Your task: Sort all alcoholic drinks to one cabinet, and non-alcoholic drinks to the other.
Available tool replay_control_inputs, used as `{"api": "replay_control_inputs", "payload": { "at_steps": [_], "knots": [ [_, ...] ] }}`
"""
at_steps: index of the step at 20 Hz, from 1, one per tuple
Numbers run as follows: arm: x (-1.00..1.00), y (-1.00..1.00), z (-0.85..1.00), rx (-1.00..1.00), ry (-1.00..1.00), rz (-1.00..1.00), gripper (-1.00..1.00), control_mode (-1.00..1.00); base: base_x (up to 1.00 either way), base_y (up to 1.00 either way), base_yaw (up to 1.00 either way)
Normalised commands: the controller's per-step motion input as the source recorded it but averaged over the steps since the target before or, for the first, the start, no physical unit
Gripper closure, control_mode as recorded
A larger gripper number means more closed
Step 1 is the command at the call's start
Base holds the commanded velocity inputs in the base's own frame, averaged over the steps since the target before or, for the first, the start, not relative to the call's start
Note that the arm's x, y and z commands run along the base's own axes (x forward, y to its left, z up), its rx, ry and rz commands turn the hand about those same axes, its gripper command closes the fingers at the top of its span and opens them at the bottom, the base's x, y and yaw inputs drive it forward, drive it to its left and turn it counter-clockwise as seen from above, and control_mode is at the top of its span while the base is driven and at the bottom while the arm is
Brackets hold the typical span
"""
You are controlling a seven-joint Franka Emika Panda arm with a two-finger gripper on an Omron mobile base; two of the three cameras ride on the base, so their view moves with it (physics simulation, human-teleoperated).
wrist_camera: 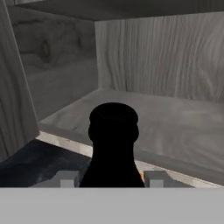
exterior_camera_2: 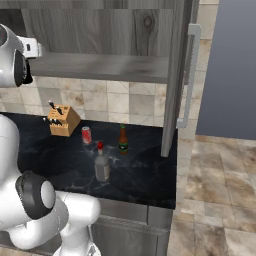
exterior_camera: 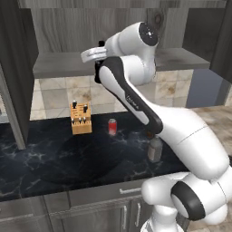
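Tool [wrist_camera: 112, 178] gripping cola bottle [wrist_camera: 113, 144] before open cabinet shelf [wrist_camera: 175, 127]; knife block [exterior_camera: 81, 118], soda can [exterior_camera: 112, 127] on counter [exterior_camera: 54, 158].

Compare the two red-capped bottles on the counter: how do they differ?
The slim bottle is reddish-brown with a dark green label; the stout bottle is clear grey and wider. The slim bottle stands farther back, near the open cabinet door; the stout bottle stands nearer the counter's front edge. Both stand upright on the black counter, untouched.

So the knife block [exterior_camera_2: 62, 121] is sitting at the back of the counter [exterior_camera_2: 145, 175], soda can [exterior_camera_2: 86, 134] just right of it, slim bottle [exterior_camera_2: 123, 139] further right, stout bottle [exterior_camera_2: 102, 164] standing nearer the front edge.
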Motion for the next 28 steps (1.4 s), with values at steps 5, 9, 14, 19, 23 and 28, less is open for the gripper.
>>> {"api": "replay_control_inputs", "payload": {
  "at_steps": [5, 9, 14, 19, 23, 28],
  "knots": [
    [0.34, 0.16, 0.09, 0.0, -0.08, 0.0, 1.0, -1.0, 0.0, 0.0, 0.0],
    [0.31, 0.05, 0.0, 0.0, -0.09, 0.0, 1.0, -1.0, 0.0, 0.0, 0.0],
    [0.44, 0.09, 0.0, 0.0, -0.05, 0.0, 1.0, -1.0, 0.0, 0.0, 0.0],
    [0.59, 0.22, 0.0, 0.0, 0.0, 0.0, 1.0, -1.0, 0.0, 0.0, 0.0],
    [0.65, 0.33, 0.0, 0.0, 0.0, 0.0, 1.0, -1.0, 0.0, 0.0, 0.0],
    [0.7, 0.34, 0.0, 0.0, 0.0, -0.01, 1.0, -1.0, 0.0, 0.0, 0.0]
  ]
}}
